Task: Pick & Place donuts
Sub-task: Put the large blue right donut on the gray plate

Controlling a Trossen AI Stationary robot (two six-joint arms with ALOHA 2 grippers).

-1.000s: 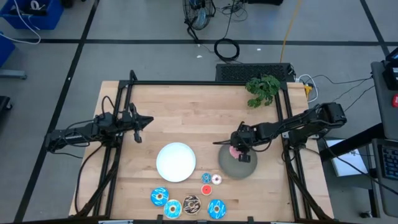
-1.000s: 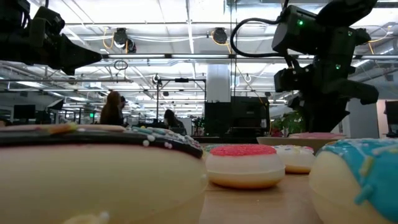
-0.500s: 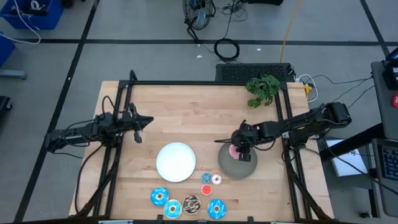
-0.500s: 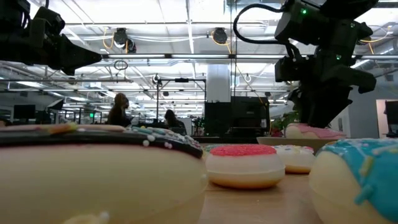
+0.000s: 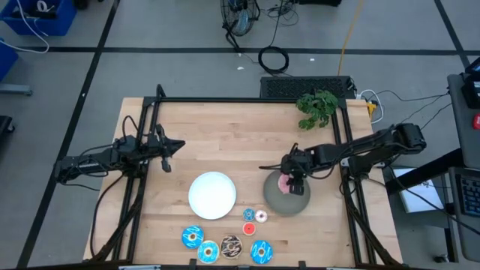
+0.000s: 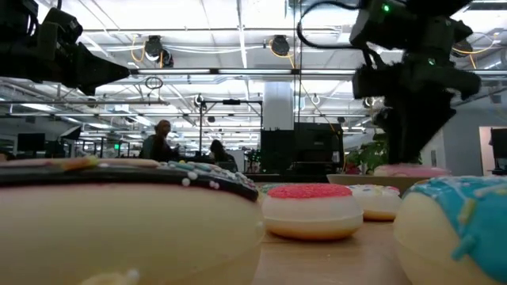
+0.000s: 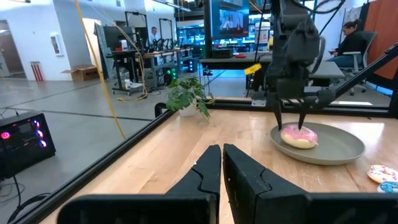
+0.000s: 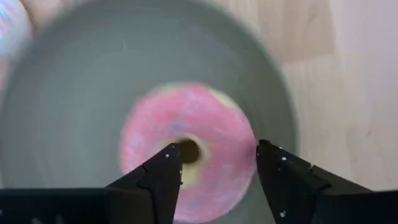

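A pink donut (image 5: 283,182) lies flat on the grey plate (image 5: 289,201) at the table's right middle. My right gripper (image 5: 289,178) hangs open just above it, pointing down; in the right wrist view one finger stands over the hole of the pink donut (image 8: 186,149) and the other beyond its rim. Several more donuts, blue-iced (image 5: 193,237), brown (image 5: 231,245) and small red (image 5: 249,215), lie near the front edge. My left gripper (image 5: 178,145) waits shut at the left, above the table.
A white plate (image 5: 212,195) lies left of the grey plate. A green plant (image 5: 318,107) stands at the far right corner. Black frame bars run along the table's left, far and right sides. Bare wood lies between the two arms.
My right gripper has opened and let go of the pink donut, which tipped for a moment and now lies flat on the grey plate. The gripper has risen a little above it.
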